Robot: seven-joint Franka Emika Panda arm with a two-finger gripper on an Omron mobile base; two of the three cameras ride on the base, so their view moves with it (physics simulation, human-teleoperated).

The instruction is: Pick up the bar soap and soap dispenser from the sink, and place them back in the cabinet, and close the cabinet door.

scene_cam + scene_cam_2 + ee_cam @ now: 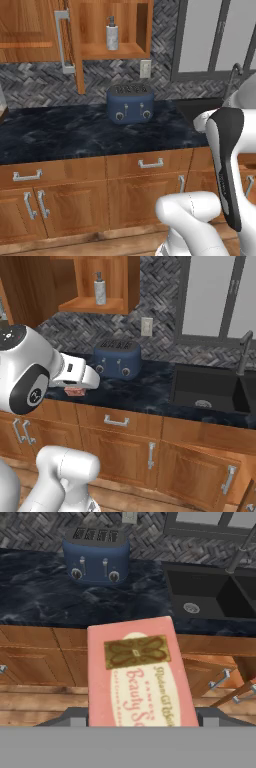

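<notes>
My gripper (140,719) is shut on the bar soap (137,672), a pink block with a gold emblem and the words "Beauty Soap", held out in front of the base cabinets. From the right base view the bar soap (75,391) peeks out under the hand, at the counter's front edge left of the toaster. The soap dispenser (112,34) (100,288) stands upright on the shelf of the open cabinet (142,30) (131,281). The cabinet door (75,50) (40,286) is swung open to the left. The black sink (205,388) (210,592) lies to the right.
A blue toaster (130,104) (117,358) (95,554) stands on the dark counter (60,132) below the cabinet. A dark faucet (244,351) rises behind the sink, under grey-framed windows (210,296). Base cabinet doors and drawers run under the counter.
</notes>
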